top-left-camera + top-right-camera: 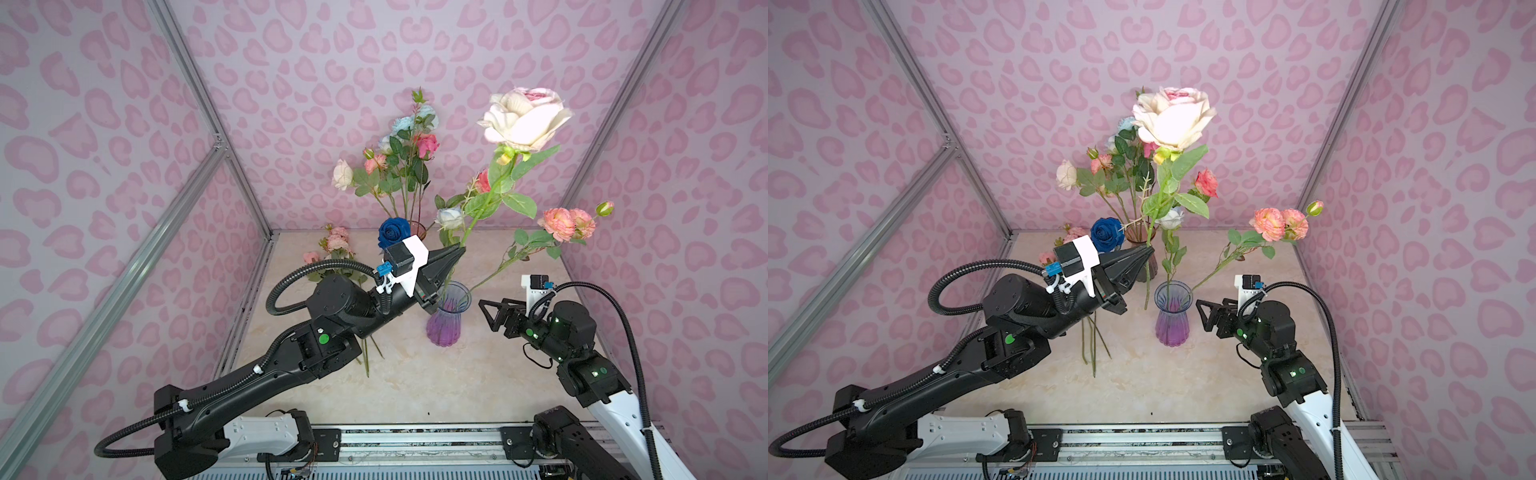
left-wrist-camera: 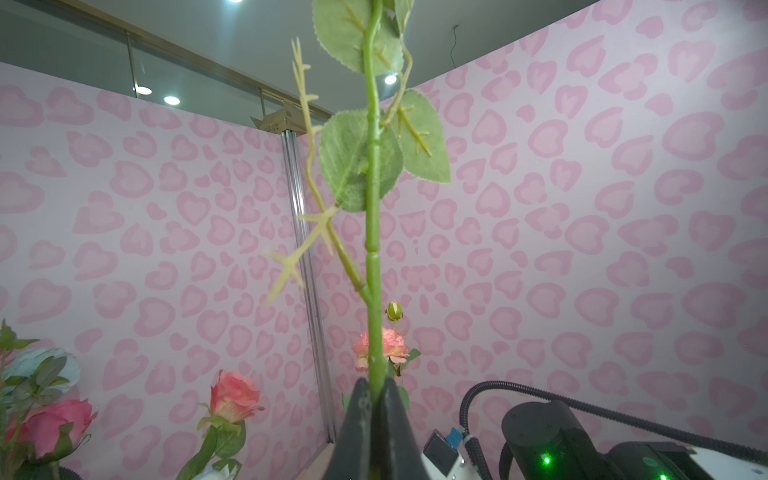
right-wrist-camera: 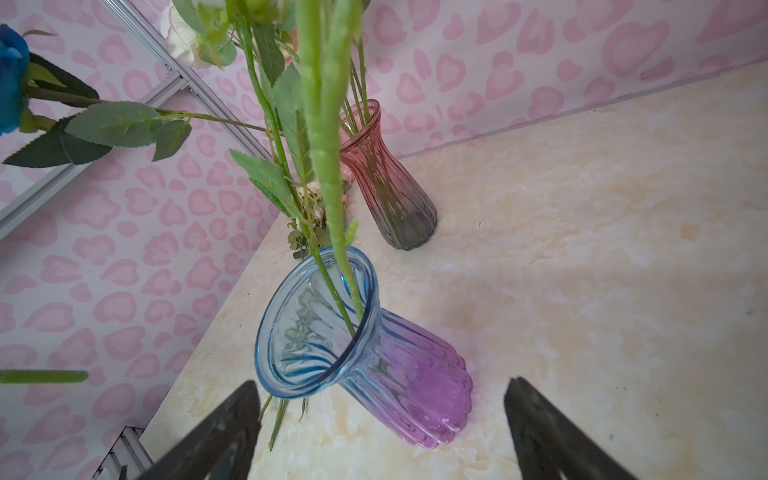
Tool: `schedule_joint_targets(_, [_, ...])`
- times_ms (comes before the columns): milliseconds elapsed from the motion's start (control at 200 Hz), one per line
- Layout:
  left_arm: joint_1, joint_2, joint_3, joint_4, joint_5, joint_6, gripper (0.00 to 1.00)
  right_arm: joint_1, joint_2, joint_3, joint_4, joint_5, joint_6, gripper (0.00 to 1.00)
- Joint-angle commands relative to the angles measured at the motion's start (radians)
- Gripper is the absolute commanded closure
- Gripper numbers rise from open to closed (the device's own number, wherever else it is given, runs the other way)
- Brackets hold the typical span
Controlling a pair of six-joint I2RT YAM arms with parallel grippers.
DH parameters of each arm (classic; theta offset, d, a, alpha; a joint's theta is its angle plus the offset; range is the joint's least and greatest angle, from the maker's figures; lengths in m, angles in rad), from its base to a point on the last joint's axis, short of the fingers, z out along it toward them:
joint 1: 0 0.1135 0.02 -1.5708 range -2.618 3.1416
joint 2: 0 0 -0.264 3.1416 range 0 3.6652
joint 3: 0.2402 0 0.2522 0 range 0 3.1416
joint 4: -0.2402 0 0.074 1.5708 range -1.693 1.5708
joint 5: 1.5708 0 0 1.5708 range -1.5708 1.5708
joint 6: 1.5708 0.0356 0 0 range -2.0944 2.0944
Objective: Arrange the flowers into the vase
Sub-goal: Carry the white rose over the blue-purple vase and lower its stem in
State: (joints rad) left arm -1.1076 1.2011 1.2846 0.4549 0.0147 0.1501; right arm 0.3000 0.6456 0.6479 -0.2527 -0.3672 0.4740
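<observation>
The left claw is closed on the green stem of the large cream rose, gripping it well below the leaves; the left wrist view shows both fingers pressed against the stem with no gap. The rose is held raised in the air, bloom uppermost and leaning toward the right wall. The lower end of its stem hangs free close to the rim of the blue-to-purple glass vase, on the left arm's side. In a top view that end lies just outside the mouth, not in it. The vase stands upright on the marbled surface, between the two arms. Two stems are already seated in it. One carries the peach carnations and leans out toward the right wall; the other carries a pale rose. The right claw is wide open and holds nothing. It is low, just beside the vase on the right arm's side, pointing at it; in the right wrist view the vase body lies between the two spread fingers without contact. A second vase, red fading to grey, stands near the back wall and holds a bunch of pink, cream and pale blue flowers. The deep blue rose sits near that vase; its seating cannot be determined. Several pink flowers lie on the surface beside the left wall, partly hidden by the left arm.
</observation>
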Motion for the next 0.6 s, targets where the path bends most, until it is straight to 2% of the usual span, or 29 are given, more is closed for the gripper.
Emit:
schedule_joint_targets(0, [-0.007,0.046,0.003,0.149,-0.034,0.002,0.97,-0.003,-0.009,-0.005,-0.027,0.006,-0.017,0.08])
schedule_joint_targets(85, [-0.027,0.102,0.031,0.172,-0.046,0.034,0.97,-0.008,-0.023,-0.013,-0.031,0.007,-0.016,0.08])
schedule_joint_targets(225, [-0.028,0.177,0.053,0.224,-0.039,0.003,0.97,-0.016,-0.026,-0.016,-0.034,-0.002,-0.018,0.08])
schedule_joint_targets(405, [-0.023,0.298,0.093,0.286,-0.141,0.065,0.97,-0.024,-0.035,-0.01,-0.05,0.01,-0.03,0.08])
schedule_joint_targets(595, [0.046,0.352,0.052,0.282,-0.166,-0.051,0.97,-0.034,-0.051,-0.007,-0.054,0.004,-0.032,0.07])
